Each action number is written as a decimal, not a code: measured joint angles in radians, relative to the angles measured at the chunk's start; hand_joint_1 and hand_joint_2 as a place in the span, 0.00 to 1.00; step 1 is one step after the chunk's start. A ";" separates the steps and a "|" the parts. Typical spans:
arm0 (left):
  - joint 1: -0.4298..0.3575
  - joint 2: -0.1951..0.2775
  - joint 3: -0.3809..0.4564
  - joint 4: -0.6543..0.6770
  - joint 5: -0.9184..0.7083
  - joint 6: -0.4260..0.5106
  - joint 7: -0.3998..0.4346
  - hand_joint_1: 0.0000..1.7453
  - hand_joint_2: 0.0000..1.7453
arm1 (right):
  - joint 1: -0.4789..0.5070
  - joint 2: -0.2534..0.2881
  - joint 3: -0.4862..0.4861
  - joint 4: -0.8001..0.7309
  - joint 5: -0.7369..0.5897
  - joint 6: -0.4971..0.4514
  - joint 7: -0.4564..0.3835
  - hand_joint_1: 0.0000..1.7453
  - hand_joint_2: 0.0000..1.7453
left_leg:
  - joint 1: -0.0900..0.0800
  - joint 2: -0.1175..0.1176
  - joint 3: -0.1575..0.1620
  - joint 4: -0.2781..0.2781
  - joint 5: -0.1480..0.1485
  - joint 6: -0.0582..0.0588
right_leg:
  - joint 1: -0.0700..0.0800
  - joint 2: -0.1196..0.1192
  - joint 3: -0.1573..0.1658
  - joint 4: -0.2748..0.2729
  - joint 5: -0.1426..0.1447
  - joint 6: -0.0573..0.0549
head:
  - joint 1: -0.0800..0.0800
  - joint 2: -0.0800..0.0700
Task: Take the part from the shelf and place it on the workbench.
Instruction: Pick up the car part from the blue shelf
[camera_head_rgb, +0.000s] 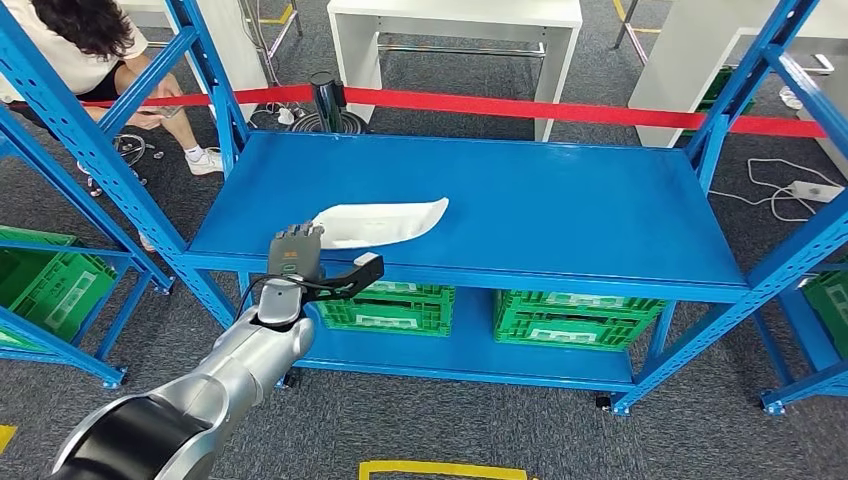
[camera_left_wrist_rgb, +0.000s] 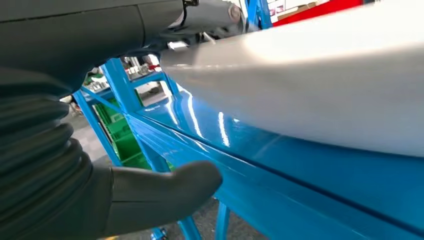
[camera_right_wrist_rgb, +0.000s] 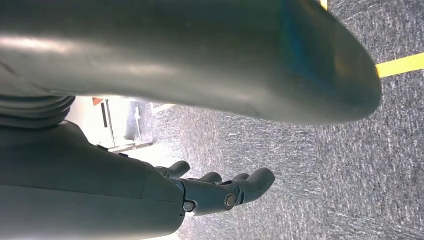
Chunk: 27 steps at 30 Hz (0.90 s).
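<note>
The part (camera_head_rgb: 385, 222) is a flat, elongated white piece lying on the blue shelf (camera_head_rgb: 560, 210), near its front left edge. My left hand (camera_head_rgb: 297, 252) is at the shelf's front edge, right at the part's left end. Its fingers reach up over that end and its thumb (camera_head_rgb: 365, 268) sticks out sideways below the shelf lip. In the left wrist view the part (camera_left_wrist_rgb: 325, 85) looms close, just above the shelf surface (camera_left_wrist_rgb: 280, 170), with the thumb (camera_left_wrist_rgb: 165, 190) apart beneath the edge. My right hand (camera_right_wrist_rgb: 220, 190) hangs over grey carpet, its fingers loosely extended and holding nothing.
Green crates (camera_head_rgb: 390, 305) (camera_head_rgb: 580, 315) sit on the lower shelf, and another crate (camera_head_rgb: 45, 285) is in the rack to the left. Blue uprights (camera_head_rgb: 90, 140) flank the shelf. Behind it run a red barrier tape (camera_head_rgb: 560, 110) and a white table (camera_head_rgb: 455, 15). A person (camera_head_rgb: 90, 50) sits at the back left.
</note>
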 joint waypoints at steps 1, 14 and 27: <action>0.000 -0.001 0.006 0.002 0.001 0.004 -0.005 1.00 1.00 | 0.000 0.000 0.000 0.000 0.001 0.000 0.000 0.00 0.00 | 0.000 0.000 0.000 0.000 0.000 0.000 | 0.000 0.000 0.000 0.000 0.000 0.000 | 0.000 0.000; 0.003 -0.007 0.045 0.005 0.008 0.041 -0.044 1.00 1.00 | 0.000 0.000 0.000 0.000 0.014 0.000 0.000 0.00 0.00 | 0.000 0.000 -0.001 0.000 0.000 0.000 | 0.000 0.000 0.000 0.000 0.000 0.000 | 0.000 0.000; 0.009 -0.014 0.072 0.005 0.020 0.066 -0.110 1.00 1.00 | -0.001 0.000 0.000 0.000 0.015 0.001 0.000 0.00 0.00 | 0.000 0.000 0.000 0.000 0.000 0.000 | 0.000 0.000 0.000 0.000 0.000 0.000 | 0.000 0.000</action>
